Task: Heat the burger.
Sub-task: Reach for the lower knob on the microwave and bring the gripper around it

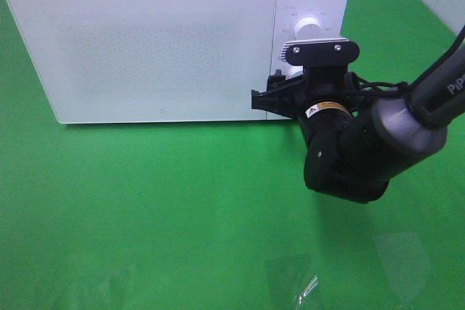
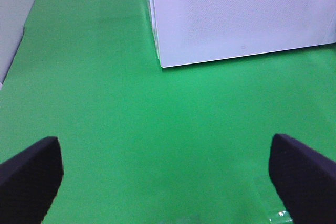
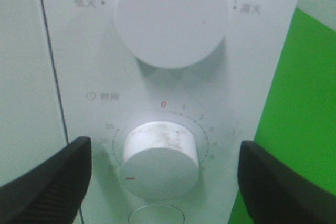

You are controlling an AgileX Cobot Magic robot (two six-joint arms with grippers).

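The microwave [image 1: 145, 41] stands on the green table [image 1: 182, 208] with its door [image 1: 145, 49] fully shut. The door panel is opaque white, so what is inside cannot be seen. The burger does not show in any view, and its position relative to either gripper cannot be told.

The right gripper [image 3: 165, 179] is presented to the control panel [image 3: 262, 77] at the microwave's right end. Its jaws stand wide, one finger [image 3: 52, 179] on each side of the lower timer knob [image 3: 160, 156], and both are clear of the knob with a visible gap. Nothing is held. The red mark on the timer knob points left towards the high end of the scale, away from the red zero above it. The upper power knob [image 3: 170, 17] carries a red mark pointing straight up.

In the exterior high view the right gripper [image 1: 270, 91] sits just below the upper knob [image 1: 309, 32], against the panel's front.

The left gripper [image 2: 167, 182] hangs over bare green table, well apart from the microwave's front left corner [image 2: 160, 64]. Its jaws are fully spread and empty.
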